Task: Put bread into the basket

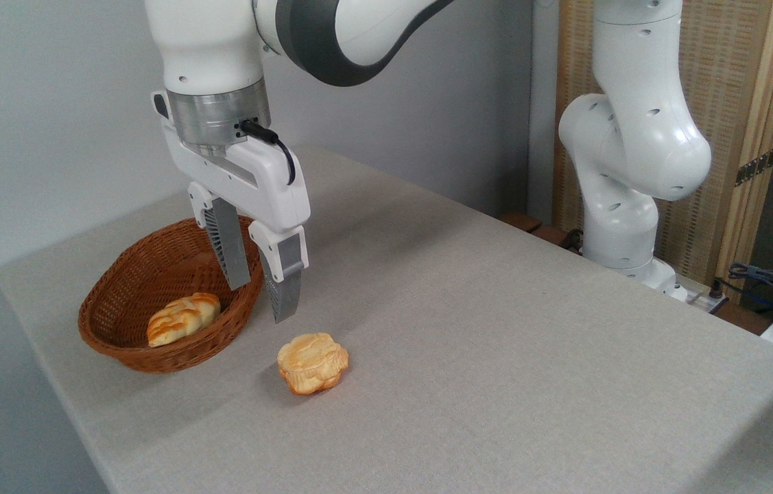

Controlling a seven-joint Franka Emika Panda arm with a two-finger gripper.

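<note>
Held vertically above the grey cloth-covered table (496, 329), fingers pointed down and spread with nothing between them, the white two-finger gripper (263, 298) is poised between the oval reddish-brown wicker basket (119, 288), where an elongated braided golden roll (182, 318) is lodged, and the scalloped round golden bun (313, 362), left on the table just beside the basket.
</note>
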